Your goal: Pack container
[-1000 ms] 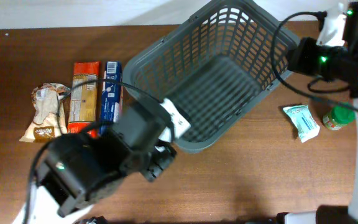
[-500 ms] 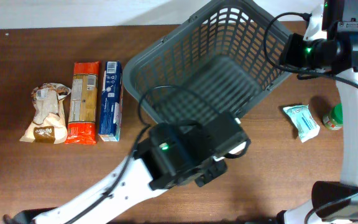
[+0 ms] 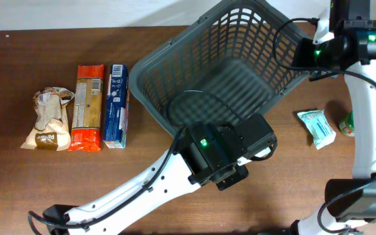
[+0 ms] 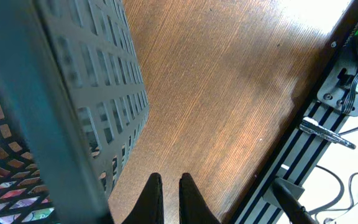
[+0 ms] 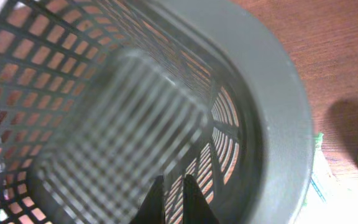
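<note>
Both end effectors are clenched and empty. The container (image 3: 253, 39) stands just beside the left end effector (image 4: 171, 186), on its left in the wrist view. It also lies directly beneath the right end effector (image 5: 172, 190), near its rim.

Risk: a sideways move by either arm may shove the container or snag a lattice slot.

From overhead, the left arm hides its own fingers, so contact with the container wall cannot be judged.

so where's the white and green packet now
In the overhead view the white and green packet lies at the right, between the dark grey lattice plastic basket and a green-capped jar.
</note>
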{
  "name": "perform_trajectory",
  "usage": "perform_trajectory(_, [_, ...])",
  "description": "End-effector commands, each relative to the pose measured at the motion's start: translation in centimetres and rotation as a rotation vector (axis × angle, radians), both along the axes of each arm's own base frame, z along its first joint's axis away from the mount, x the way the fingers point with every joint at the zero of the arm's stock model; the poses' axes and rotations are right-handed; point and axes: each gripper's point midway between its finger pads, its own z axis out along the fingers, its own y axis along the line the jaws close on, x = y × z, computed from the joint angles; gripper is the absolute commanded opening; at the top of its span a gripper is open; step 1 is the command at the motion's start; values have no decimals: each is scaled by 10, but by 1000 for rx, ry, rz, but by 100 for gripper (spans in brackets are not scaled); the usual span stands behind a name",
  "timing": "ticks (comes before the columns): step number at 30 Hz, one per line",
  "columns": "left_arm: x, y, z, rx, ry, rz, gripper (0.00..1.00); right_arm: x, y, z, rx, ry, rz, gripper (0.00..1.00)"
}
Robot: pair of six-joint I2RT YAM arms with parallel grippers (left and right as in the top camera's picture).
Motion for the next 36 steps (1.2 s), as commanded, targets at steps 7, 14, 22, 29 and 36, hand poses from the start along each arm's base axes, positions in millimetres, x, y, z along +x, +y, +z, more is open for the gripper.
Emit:
perform_trajectory(7, [20,7,0,45,-71,19,2,-10,-2,-5,-43,48,12,4])
perform_trajectory(14, [38,21,-3,65,-69,53,2,-15,-6,-7,-64,70,1,4])
perform_trajectory(22, [59,39,-7,83,-67,97,2,-19,-6,-9,-64,85,2,4])
perform_trajectory(29, [78,56,-6,85,-69,158,2,-20,-6,-10,-63,92,3,4])
perform_trajectory(36, [101,73,-5,74,-84,221,2,-25,-6,-12,-62,115,4,4])
